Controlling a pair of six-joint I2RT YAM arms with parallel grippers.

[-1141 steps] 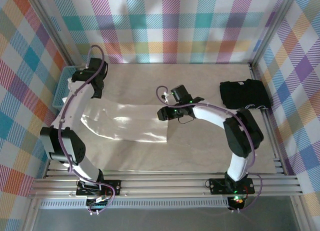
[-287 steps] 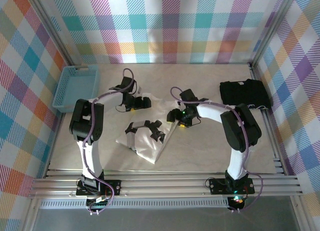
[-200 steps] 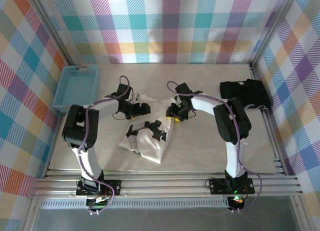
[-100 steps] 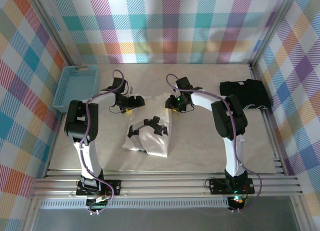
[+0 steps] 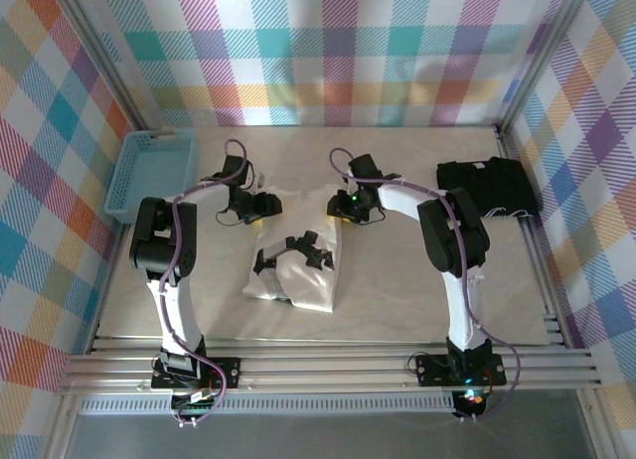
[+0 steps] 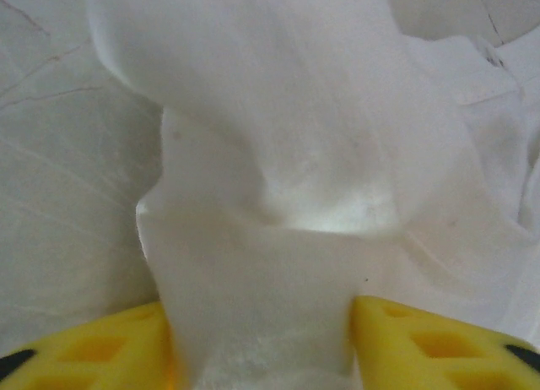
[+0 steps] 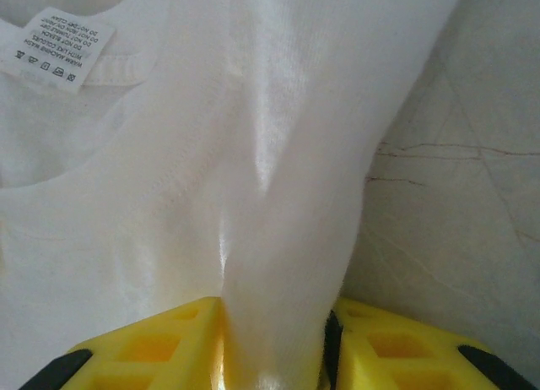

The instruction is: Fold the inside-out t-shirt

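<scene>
Roughly half done, I'd say: thin white wrinkled t-shirt (image 5: 298,280) lies narrowed mid surface (image 5: 417,290), left hand (image 6: 261,352) and right hand (image 7: 274,352) each about to pinch its far edge, final folds not yet made.

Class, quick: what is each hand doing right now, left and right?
Left hand: closing on a bunch of the white t-shirt.
Right hand: part open around the same t-shirt.

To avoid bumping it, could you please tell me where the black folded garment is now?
In the top view, the black folded garment lies at the table's far right, beside the right wall, apart from the inside-out t-shirt.
</scene>
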